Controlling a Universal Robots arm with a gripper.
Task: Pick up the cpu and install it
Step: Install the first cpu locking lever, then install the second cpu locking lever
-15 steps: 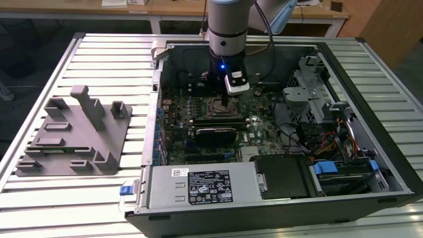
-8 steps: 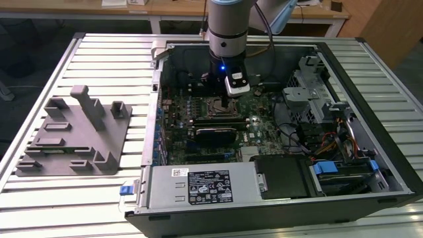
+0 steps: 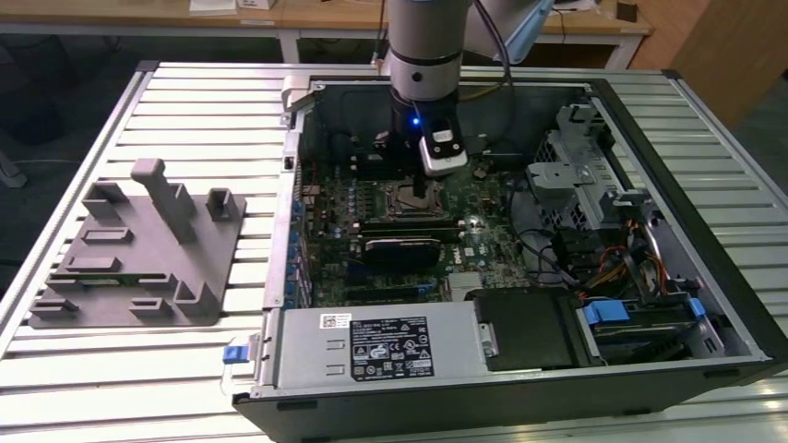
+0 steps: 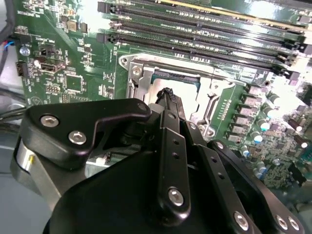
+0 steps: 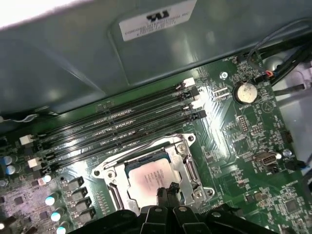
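Note:
The cpu (image 5: 146, 178), a flat square chip with a silver top, lies flat inside the metal-framed socket (image 5: 109, 175) on the green motherboard. In the first wrist view my gripper (image 5: 166, 191) has its two black fingertips pressed together at the chip's near edge, with nothing between them. In the second wrist view the gripper (image 4: 168, 95) points down at the cpu (image 4: 157, 90) in the open socket (image 4: 132, 78). In the exterior view the gripper (image 3: 423, 192) hangs straight over the socket (image 3: 397, 200), inside the open computer case.
Memory slots (image 5: 122, 129) run beside the socket. The case walls (image 3: 295, 185) surround the board, with a power supply (image 3: 376, 346), drive cage (image 3: 579, 175) and cables (image 3: 615, 268). A grey fixture plate with upright pegs (image 3: 136, 249) sits on the slatted table at the exterior view's left.

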